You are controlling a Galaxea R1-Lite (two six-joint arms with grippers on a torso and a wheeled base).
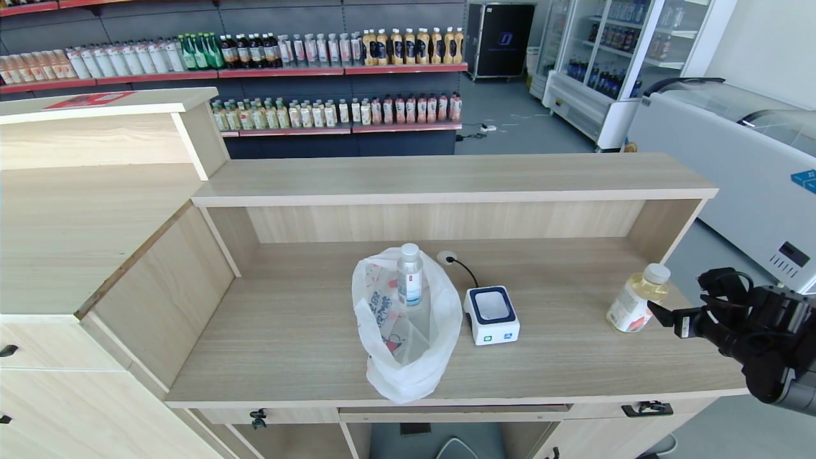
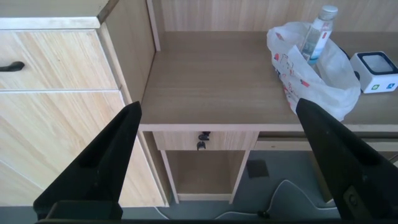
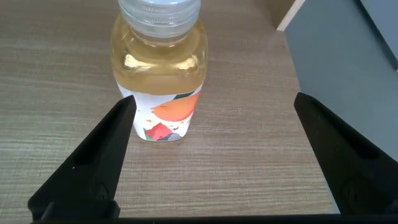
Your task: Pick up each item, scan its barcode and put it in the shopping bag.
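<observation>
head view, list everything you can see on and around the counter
counter: 1, light wood, centre
bag: 1, white, mid-counter
water bottle: 1, clear, standing in bag
scanner: 1, white and blue, right of bag
cable: 1, black, behind scanner
juice bottle: 1, yellow, counter's right end
shelf bottles: many, mixed, back wall
freezer: 1, white, far right
right gripper: 1, black, open, facing juice bottle
</observation>
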